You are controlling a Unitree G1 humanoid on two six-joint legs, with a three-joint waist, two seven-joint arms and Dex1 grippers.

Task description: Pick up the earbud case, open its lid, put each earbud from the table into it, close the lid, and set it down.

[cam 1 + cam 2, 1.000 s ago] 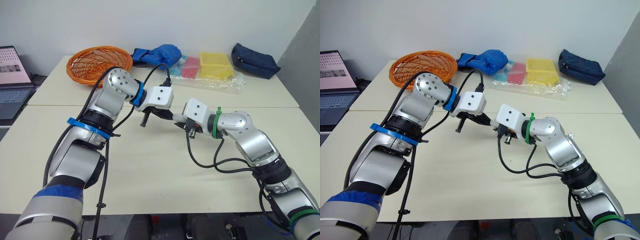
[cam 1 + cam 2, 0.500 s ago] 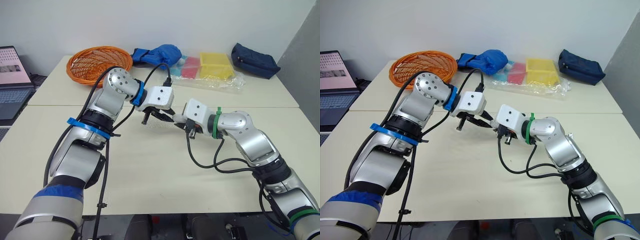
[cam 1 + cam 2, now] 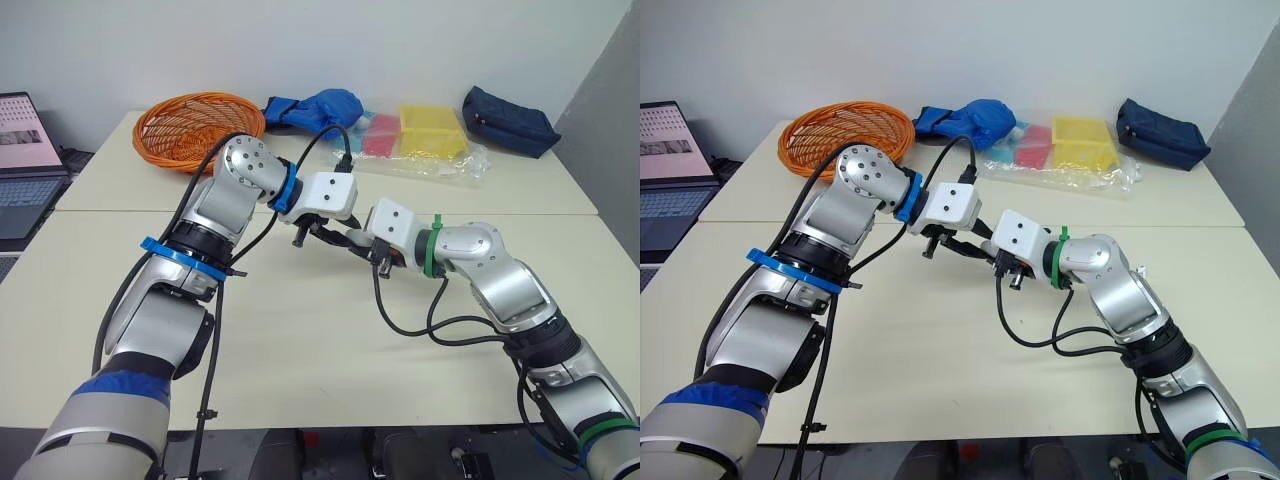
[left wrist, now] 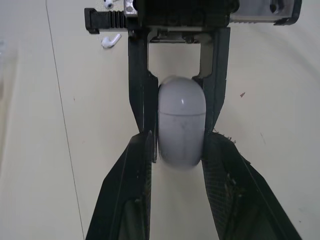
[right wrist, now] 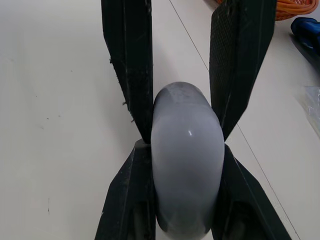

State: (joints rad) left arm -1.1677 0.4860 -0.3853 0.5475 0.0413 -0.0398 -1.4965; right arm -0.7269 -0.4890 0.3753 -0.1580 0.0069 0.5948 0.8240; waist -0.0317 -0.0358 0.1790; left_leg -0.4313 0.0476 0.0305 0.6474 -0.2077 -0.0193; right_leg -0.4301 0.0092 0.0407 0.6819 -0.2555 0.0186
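Earbud case (image 4: 181,125): held in the air above the desk (image 3: 300,340), between the two tools that meet tip to tip.
Look of the case: smooth, white-grey, rounded like a pill; a thin seam runs around it under the domed end, and the lid is closed.
Right tool (image 5: 184,145): its black fingers (image 5: 135,190) are pressed on both sides of the case and pinch it.
Left tool (image 4: 180,140): its fingers (image 4: 140,165) lie against the two sides of the case at the end away from the dome, only as wide apart as the case is; their tips almost reach the tips of the right tool.
Earbud (image 4: 111,40): white, lies on the desk below the right tool.
Orange basket (image 3: 180,130): on the desk, well beyond the left tool.
Clear plastic bag (image 3: 440,165): beyond both tools; inside are a yellow box (image 3: 432,128) and a pink thing (image 3: 381,135).
Dark blue pouch (image 3: 508,120): far beyond the right tool, closed.
Blue cloth bundle (image 3: 320,108): between the basket and the plastic bag.
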